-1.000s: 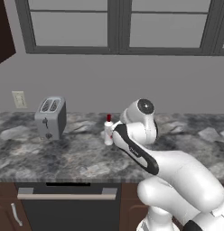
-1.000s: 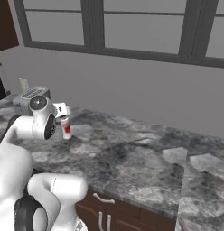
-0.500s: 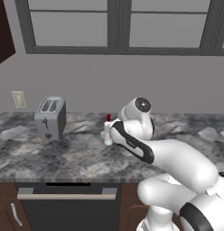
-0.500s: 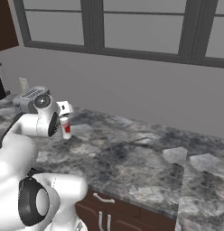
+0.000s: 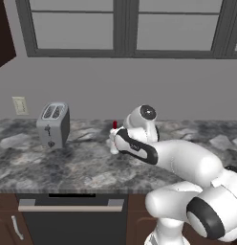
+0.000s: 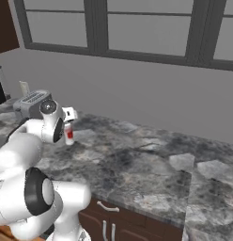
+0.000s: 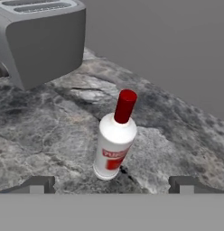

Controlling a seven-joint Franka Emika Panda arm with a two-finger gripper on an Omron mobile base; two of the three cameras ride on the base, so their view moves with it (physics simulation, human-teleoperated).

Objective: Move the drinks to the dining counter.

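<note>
The two-finger gripper (image 7: 112,184) stands wide open and empty, its dark tips either side of the small white plastic red-capped bottle (image 7: 114,139), not touching it. The bottle stands upright on the grey marbled worktop (image 7: 50,131), the silver two-slot toaster (image 7: 39,40) near beyond it.

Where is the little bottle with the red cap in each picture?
Left base view: the red-capped bottle stands mid-picture on the marbled worktop, mostly behind the arm, its red cap poking up.
Right base view: it is at the left, just right of the arm's round joint, red label showing.
Hand view: it stands upright in the centre, between the open hand tips.
Shared landmark: the silver toaster.
</note>
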